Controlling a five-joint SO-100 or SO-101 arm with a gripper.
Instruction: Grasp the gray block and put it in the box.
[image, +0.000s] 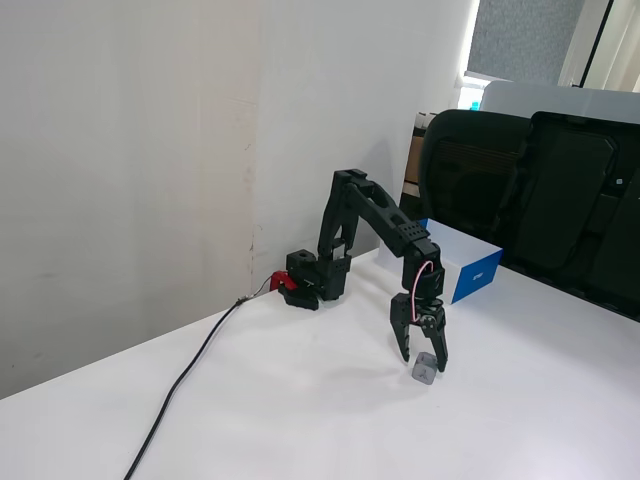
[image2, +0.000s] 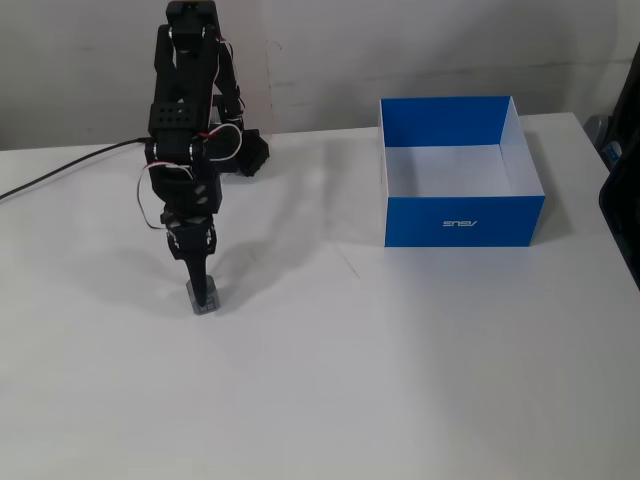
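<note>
On the white table (image2: 400, 380), the gripper (image: 424, 361) points straight down with its 2 fingers spread around the gray block (image: 424, 372), placed to close on it; the box (image2: 461, 216) waits open-topped, well apart at the right in this fixed view

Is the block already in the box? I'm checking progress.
No: the box shows only its bare white floor, while the block sits on the table under the gripper, far to its left.

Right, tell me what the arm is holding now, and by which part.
Nothing yet: the jaws stand open, straddling the gray block, which sits on the table.
</note>
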